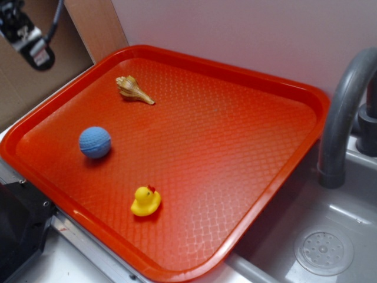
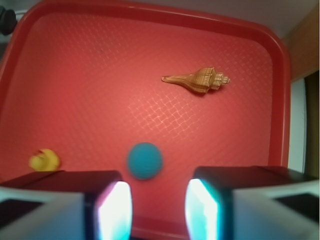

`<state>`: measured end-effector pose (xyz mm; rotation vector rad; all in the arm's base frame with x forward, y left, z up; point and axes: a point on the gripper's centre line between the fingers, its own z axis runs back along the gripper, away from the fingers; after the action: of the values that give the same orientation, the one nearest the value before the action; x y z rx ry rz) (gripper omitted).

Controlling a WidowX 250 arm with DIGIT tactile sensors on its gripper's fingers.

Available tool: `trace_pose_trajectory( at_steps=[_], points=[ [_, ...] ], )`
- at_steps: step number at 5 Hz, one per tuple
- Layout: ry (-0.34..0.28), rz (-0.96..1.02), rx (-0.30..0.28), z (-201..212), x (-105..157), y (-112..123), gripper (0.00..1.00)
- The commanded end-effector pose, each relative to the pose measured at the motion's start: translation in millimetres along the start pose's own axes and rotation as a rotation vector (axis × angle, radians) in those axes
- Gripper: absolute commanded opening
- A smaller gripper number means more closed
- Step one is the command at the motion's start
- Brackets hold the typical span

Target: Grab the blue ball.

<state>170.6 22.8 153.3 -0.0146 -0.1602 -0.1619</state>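
Gripper (image 2: 158, 210): jaws spread, nothing grasped.
Blue ball (image 1: 95, 142): dimpled sphere, bare room all around.
Tray (image 1: 247, 82): red, raised rim, diamond-textured.

The blue ball (image 1: 95, 142) is a small, round, light-blue sphere with a dimpled, knit-like surface. It rests free on the red tray (image 1: 235, 141), toward its left side, roughly between the seashell (image 1: 134, 89) and the yellow duck (image 1: 146, 201), touching neither.
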Motion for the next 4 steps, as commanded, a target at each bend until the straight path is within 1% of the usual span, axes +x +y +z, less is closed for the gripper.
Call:
trace_pose_trajectory(
  at_steps=[1, 2, 3, 4],
  points=[
    [0.047, -0.132, -0.1, -62.7, -13.2, 7.7, 1.0],
    [0.126, -0.223, -0.165, -81.3, -14.1, -31.4, 1.0],
    [0.135, -0.293, -0.206, -85.7, -13.3, -54.3, 1.0],
    [0.21, -0.326, -0.057, -104.2, -13.1, -59.3, 1.0]
  ],
)
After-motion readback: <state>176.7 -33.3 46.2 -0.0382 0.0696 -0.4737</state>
